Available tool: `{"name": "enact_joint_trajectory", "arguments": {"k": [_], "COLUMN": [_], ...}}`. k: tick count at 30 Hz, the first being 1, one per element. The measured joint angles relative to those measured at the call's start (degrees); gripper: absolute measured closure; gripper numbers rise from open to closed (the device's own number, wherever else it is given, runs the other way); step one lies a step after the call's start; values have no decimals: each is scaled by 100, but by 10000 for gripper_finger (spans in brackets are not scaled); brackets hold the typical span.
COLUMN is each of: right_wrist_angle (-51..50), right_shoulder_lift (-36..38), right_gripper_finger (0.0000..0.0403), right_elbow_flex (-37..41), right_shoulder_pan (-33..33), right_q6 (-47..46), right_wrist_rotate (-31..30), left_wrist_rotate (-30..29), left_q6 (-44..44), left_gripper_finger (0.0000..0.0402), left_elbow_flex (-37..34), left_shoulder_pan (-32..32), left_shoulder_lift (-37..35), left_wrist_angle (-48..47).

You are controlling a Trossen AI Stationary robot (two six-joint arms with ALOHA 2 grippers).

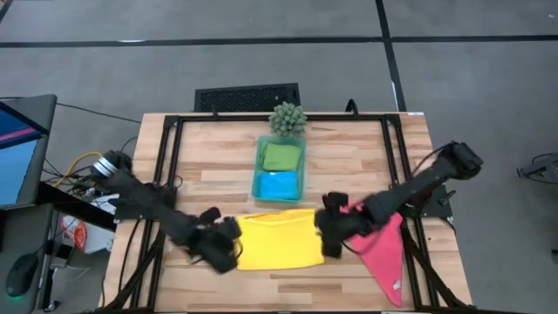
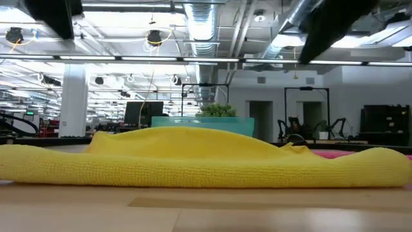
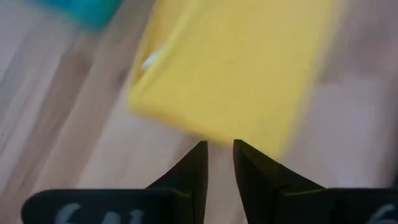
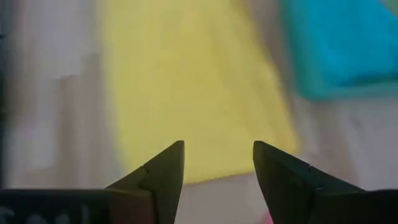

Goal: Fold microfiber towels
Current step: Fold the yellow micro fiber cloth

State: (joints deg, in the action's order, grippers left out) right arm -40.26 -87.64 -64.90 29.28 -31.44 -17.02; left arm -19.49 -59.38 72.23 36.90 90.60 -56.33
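A yellow towel (image 1: 275, 240) lies folded over on the table near its front edge, a low flat mound in the low view (image 2: 193, 158). My left gripper (image 1: 228, 249) hovers above the towel's left edge, its fingers (image 3: 219, 146) a narrow gap apart with nothing between them. My right gripper (image 1: 330, 237) hovers above the towel's right edge, open and empty (image 4: 217, 149). A pink towel (image 1: 384, 253) lies spread at the front right, partly under my right arm. A green towel (image 1: 282, 156) and a blue towel (image 1: 279, 184) lie folded in the teal tray (image 1: 255, 187).
A small spiky green plant (image 1: 288, 118) stands at the tray's far end. A black frame (image 1: 174, 166) runs along the table's left, right and far sides. Bare wood lies between the tray and the frame on both sides.
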Motion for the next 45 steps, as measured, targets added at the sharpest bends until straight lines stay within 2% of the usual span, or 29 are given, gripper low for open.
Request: {"name": "enact_joint_trajectory", "arguments": {"k": [3, 6, 10, 14, 23, 30, 37, 45], "right_wrist_angle": [500, 1235, 1964, 2284, 2273, 2416, 2426, 2565], "right_shoulder_lift": [88, 9, -358, -812, -1640, -2041, -1932, -1884], "right_gripper_finger": [192, 200, 214, 223, 239, 247, 253, 251], "right_elbow_flex": [140, 533, 830, 827, 825, 824, 819, 819], "right_shoulder_pan": [699, 1270, 1638, 1687, 1685, 1665, 1650, 1647], "right_q6": [33, -248, -683, -760, -1211, -1402, -1328, -1323], "right_wrist_rotate": [-226, -546, -1057, -1026, -1010, -861, -716, -701], "left_wrist_rotate": [-669, -1024, -1190, -1147, -1669, -1448, -931, -1357], "left_q6": [146, 550, 1489, 2552, 2173, 2092, 2232, 2328], "left_gripper_finger": [335, 333, 333, 333, 333, 333, 333, 333], "left_elbow_flex": [-128, -453, -1010, -1245, -1203, -1309, -1314, -1340], "left_shoulder_pan": [586, 1064, 1415, 1536, 1274, 1106, 1119, 1157], "left_shoulder_lift": [-421, -475, -74, 524, 1036, 1085, 1083, 1083], "left_wrist_angle": [704, 1550, 3153, 4154, 4227, 4154, 4144, 3786]}}
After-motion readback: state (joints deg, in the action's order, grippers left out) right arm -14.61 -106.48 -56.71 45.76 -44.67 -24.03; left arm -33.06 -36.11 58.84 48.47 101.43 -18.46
